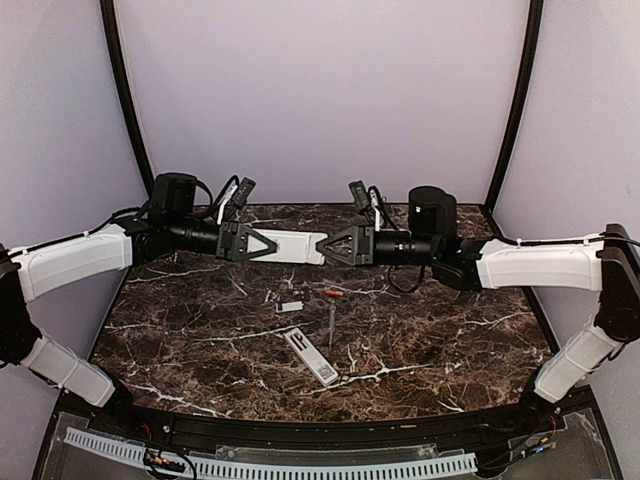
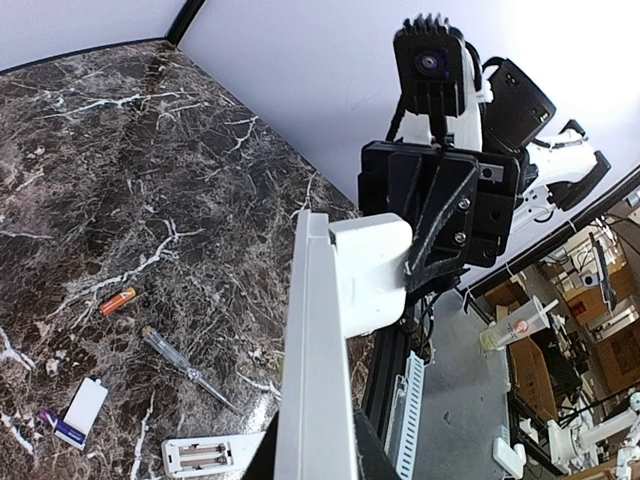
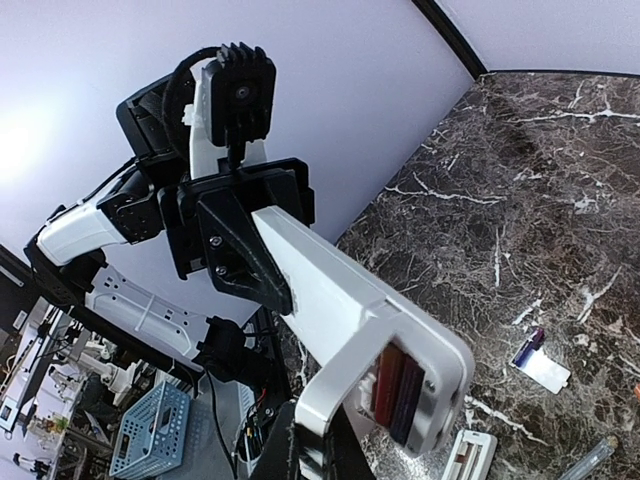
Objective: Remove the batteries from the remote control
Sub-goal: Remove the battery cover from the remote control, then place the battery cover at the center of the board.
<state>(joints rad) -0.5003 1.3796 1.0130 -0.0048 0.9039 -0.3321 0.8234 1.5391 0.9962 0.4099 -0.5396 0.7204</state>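
Nearest the arm bases, below both grippers, a second white plastic remote [image 1: 312, 357] lies on the dark marbled table [image 1: 480, 330]. Beyond it are a slim clear-handled screwdriver [image 1: 331, 322], a small white rectangular cover plate [image 1: 290, 306] with a dark purple cell [image 2: 60, 430] at its edge, and a loose orange-red cylindrical cell [image 1: 334, 293]. Above these, the left gripper [image 1: 272, 244] is clamped on one end and the right gripper on the battery cover of a long white plastic remote control [image 1: 300, 247], held off the table. Its open compartment, at the right gripper's end, holds two seated batteries [image 3: 398, 385], dark red and dark purple. Judged risks: the right gripper's narrow pinch on the cover may slip and twist the remote; only the left gripper holds the remote, cantilevered; if it tips, the cells could fall and roll.
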